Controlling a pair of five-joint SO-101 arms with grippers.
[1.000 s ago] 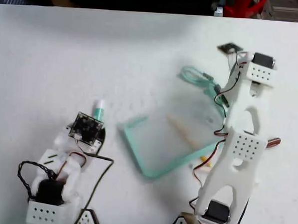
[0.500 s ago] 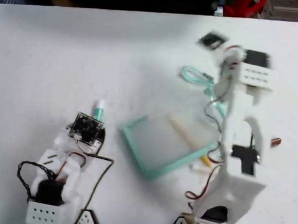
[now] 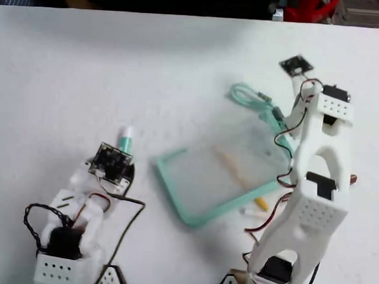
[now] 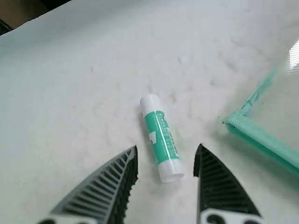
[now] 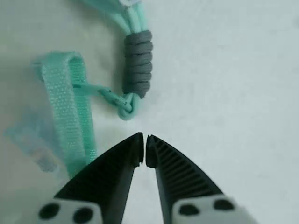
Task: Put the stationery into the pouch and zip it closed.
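My right gripper [image 5: 144, 149] has swung back down beside the grey zip cord [image 5: 138, 63] of the pouch [image 3: 172, 188], with its jaws pressed together on nothing. My left gripper [image 4: 164, 163] stays put. Its jaws are spread wide over the glue stick [image 4: 161, 137], which lies near the pouch.

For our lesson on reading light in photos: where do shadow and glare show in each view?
High view: soft shadow band along the table's far edge. Left wrist view: bright glare on the pouch; glue stick casts barely any shadow. Right wrist view: even light on the zipper cord.
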